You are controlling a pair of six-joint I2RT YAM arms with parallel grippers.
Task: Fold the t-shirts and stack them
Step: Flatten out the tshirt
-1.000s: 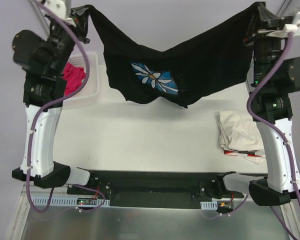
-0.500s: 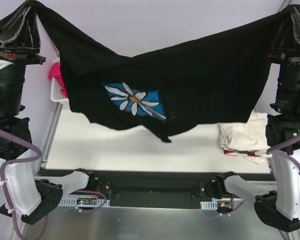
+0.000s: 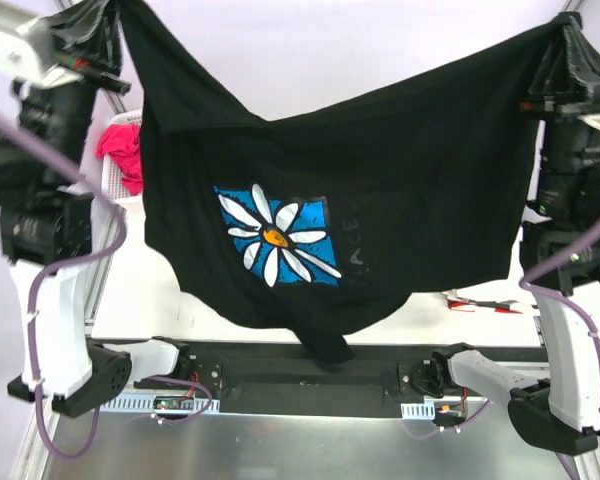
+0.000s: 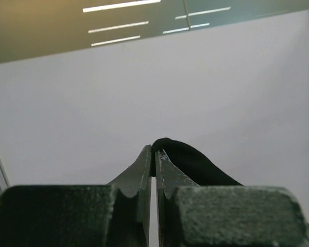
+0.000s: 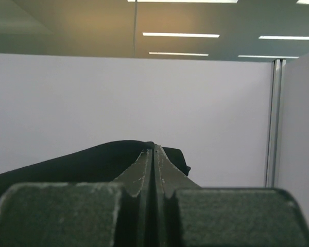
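Above the table (image 3: 145, 305), holding a black tee (image 3: 410, 200) spread wide, daisy print outward.
Gripping its top corners in the left end effector (image 4: 154, 154) and right end effector (image 5: 153, 150), both clamped on cloth; pink tee (image 3: 120, 155) far left.

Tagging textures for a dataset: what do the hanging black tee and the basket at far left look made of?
Black tee: soft matte knit cloth, likely cotton; it sags and creases freely, with a daisy printed on. Basket: white rigid plastic, apparently mesh; only a sliver shows.
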